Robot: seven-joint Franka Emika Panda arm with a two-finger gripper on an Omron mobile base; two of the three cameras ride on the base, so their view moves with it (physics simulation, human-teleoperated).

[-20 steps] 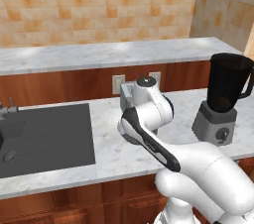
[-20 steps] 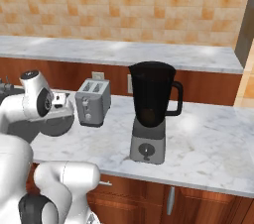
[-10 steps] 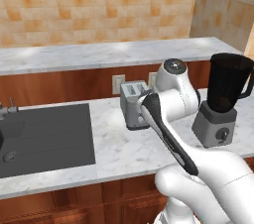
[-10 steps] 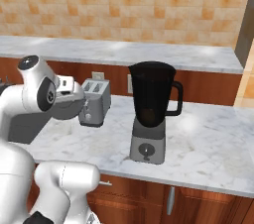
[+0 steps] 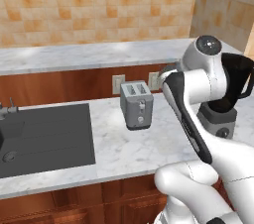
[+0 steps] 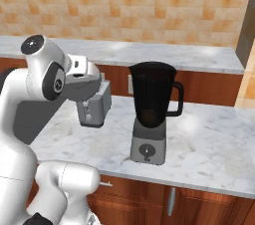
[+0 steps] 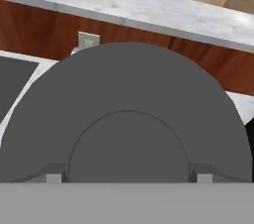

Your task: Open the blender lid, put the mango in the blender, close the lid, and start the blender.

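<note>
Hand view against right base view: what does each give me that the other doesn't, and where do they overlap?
Hand view adds: the blender lid seen face-on and close, its raised round centre flanked by the fingers, which appear to grip it.

Right base view adds: the blender standing on the counter with its jar top uncovered, a faint orange shape low inside the jar that may be the mango, and the toaster to its left.

Both share: the raised marble ledge along the tiled wall and the wood panel beneath it.
</note>
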